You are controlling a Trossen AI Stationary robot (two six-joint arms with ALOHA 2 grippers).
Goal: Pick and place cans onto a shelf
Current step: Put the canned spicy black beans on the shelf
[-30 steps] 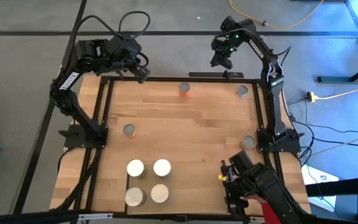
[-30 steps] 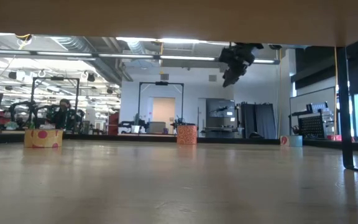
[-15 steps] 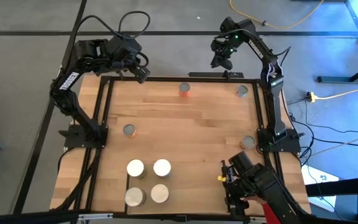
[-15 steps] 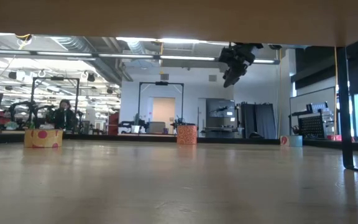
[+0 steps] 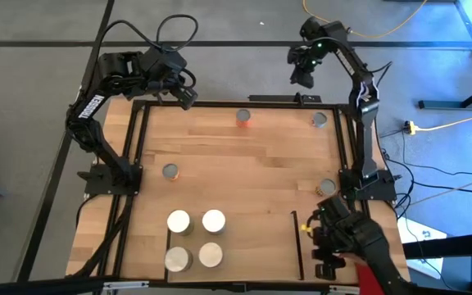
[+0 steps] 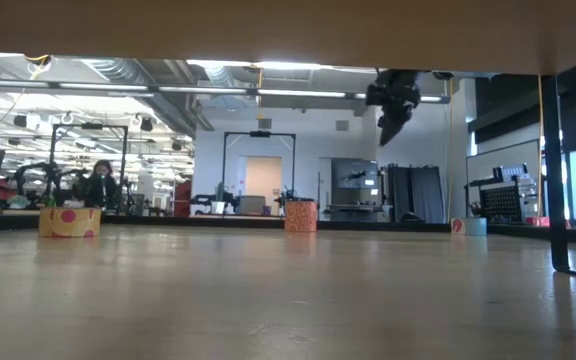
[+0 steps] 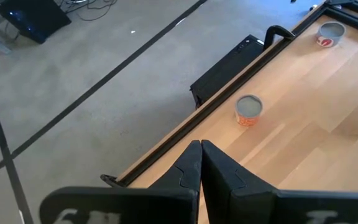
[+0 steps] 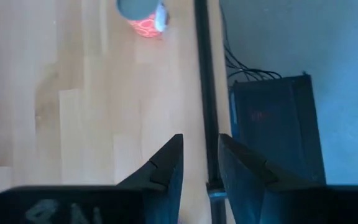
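Eight cans counted on the table, four white-topped cans grouped on one shelf, four grey-topped cans scattered apart, three arms seen, one person seen in the room behind

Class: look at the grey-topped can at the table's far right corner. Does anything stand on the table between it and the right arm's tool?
Nothing visible. The right tool hangs open beyond the far edge, and only the tabletop's black frame bar lies between it and the can.
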